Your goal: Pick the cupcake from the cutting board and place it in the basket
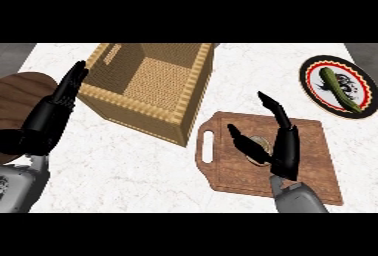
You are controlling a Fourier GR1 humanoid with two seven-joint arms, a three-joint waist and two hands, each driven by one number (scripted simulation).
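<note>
Under the right hand (284, 150): cupcake (258, 146), mostly hidden. Only a small round tan/dark patch shows between the thumb and the palm, on the cutting board (244, 175). Right hand is spread open, fingers bent and curving to the left, thumb splayed to its left; nothing gripped. Can't tell whether the palm touches the cupcake or hangs above it. Right forearm is cut off at the lower edge and covers part of the board's near side.

Up-left of that hand: basket (151, 82), wicker, open top, its near corner just beside the board's handle slot. Its far rim is cropped.

Up-right of it: plate (338, 86) with a green vegetable (339, 89), type hard to make out; plate sits close to the right edge.

Far left: left hand (55, 107) open, fingers up, resting beside the basket, partly over a dark wooden round (26, 82).
</note>
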